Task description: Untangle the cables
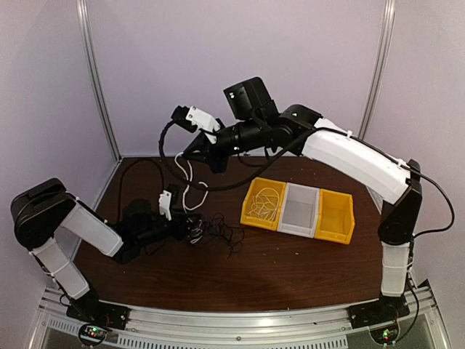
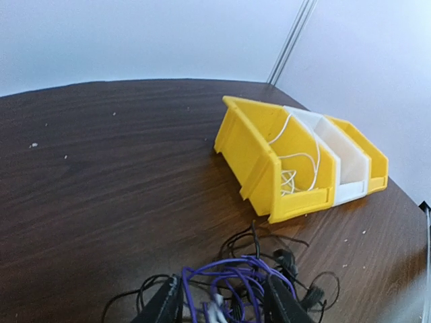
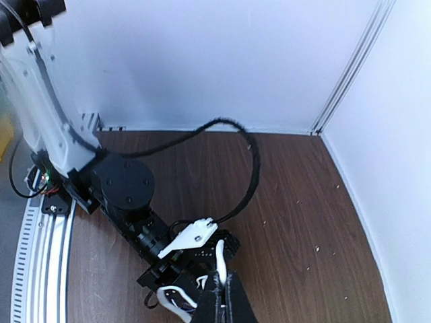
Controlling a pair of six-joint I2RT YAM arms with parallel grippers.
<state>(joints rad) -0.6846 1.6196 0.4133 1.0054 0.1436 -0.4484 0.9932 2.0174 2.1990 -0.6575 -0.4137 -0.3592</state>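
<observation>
Two pincers at work: my right pincer (image 3: pixel 222 286), raised, is clamped on the white cable (image 1: pixel 190 177); my left pincer (image 2: pixel 222 306) straddles the dark clump (image 1: pixel 211 229) below it, half-closed. Next, I'd pin it and lift.

Bins on table: three in a row, namely two yellow bins (image 1: pixel 263 203) (image 1: pixel 335 216) and one white bin (image 1: pixel 300 210).

Yellow, white and dark wood

We see a dark brown wood-grain table (image 2: pixel 101 182), two yellow bins (image 1: pixel 264 203) either side of a white bin (image 1: pixel 300 210), a white cable (image 1: pixel 187 177), thin black cables (image 1: pixel 221 231), a purple cable (image 2: pixel 225 279), black-and-white arms, and pale lilac walls.
</observation>
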